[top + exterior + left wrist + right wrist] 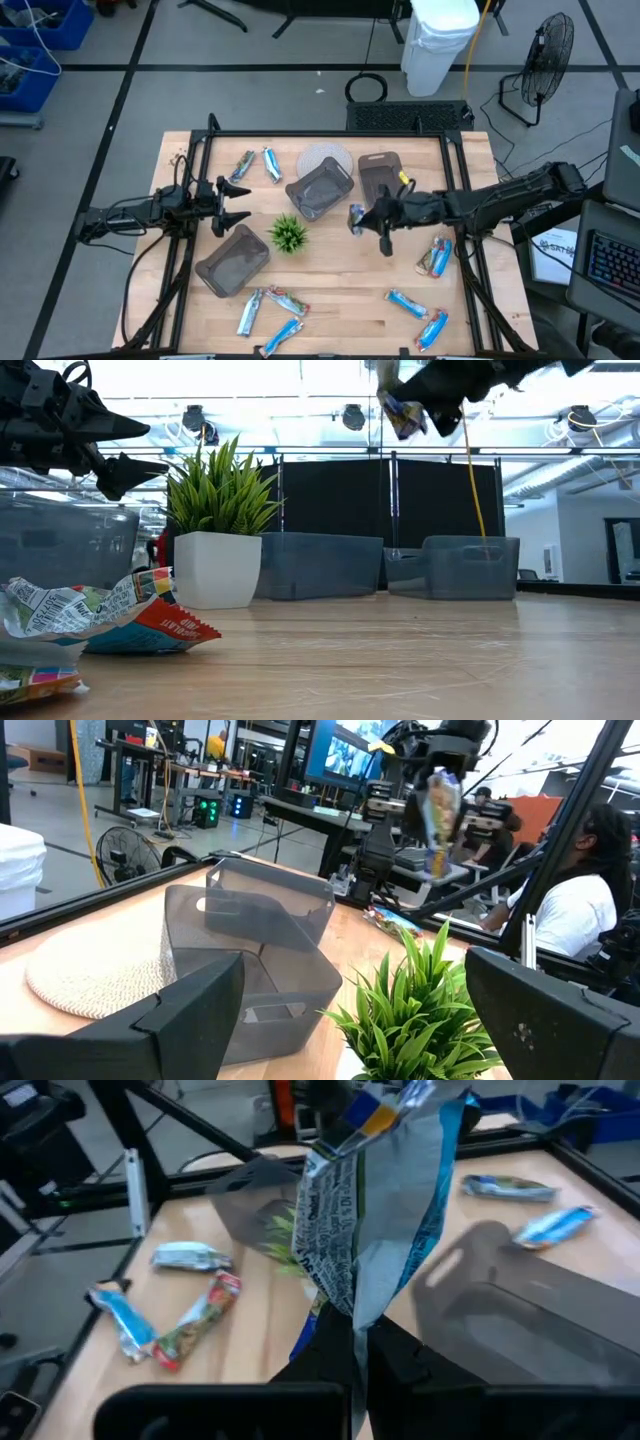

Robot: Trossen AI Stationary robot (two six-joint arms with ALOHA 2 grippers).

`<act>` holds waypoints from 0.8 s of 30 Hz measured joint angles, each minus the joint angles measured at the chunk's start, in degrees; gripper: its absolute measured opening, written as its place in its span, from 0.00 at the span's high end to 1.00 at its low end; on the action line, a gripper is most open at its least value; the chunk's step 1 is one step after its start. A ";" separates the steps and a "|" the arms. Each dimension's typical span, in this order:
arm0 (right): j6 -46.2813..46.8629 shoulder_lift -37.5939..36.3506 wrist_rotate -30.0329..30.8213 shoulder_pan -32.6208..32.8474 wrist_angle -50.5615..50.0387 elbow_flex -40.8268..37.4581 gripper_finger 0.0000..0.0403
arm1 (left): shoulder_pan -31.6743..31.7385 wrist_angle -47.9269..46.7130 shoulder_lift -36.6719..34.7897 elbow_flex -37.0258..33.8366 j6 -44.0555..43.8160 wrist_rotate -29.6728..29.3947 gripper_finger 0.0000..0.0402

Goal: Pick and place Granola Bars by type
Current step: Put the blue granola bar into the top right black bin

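Note:
My right gripper (pixel 362 218) hovers high above the table to the right of the plant and the middle grey tray (pixel 322 190), shut on a blue-and-silver granola bar (pixel 372 1220). In the low view the bar (pixel 404 412) shows well above the table. My left gripper (pixel 243 203) waits open at the left, above the table and just beyond the near-left tray (pixel 233 262). Other bars lie flat on the wood: two at the far left (pixel 257 164), two at the right (pixel 435 258), two near right (pixel 418 315), three near left (pixel 270 315). My right gripper pinches the granola bar between its two fingers by one crimped end (pixel 355 1312). The rest of the wrapper sticks out past the fingertips, crumpled and twisted. It is lifted clear of the table, with its free end (pixel 398 422) drooping a little below the gripper.
A small green plant in a white pot (pixel 288 235) stands at the table's middle. A third grey tray (pixel 379 175) and a round woven mat (pixel 325 158) sit at the far side. A person (pixel 580 910) sits beyond the table's right edge.

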 joint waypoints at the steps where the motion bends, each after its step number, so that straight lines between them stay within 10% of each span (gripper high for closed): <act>1: -0.52 -1.30 -0.54 -0.70 -0.67 -0.92 1.00 | 0.01 0.00 -0.01 -0.01 0.00 0.00 0.06; 24: -17.41 -19.34 -25.58 -29.02 -28.65 -5.50 1.00 | 0.00 0.01 -0.01 0.00 -0.01 0.00 0.06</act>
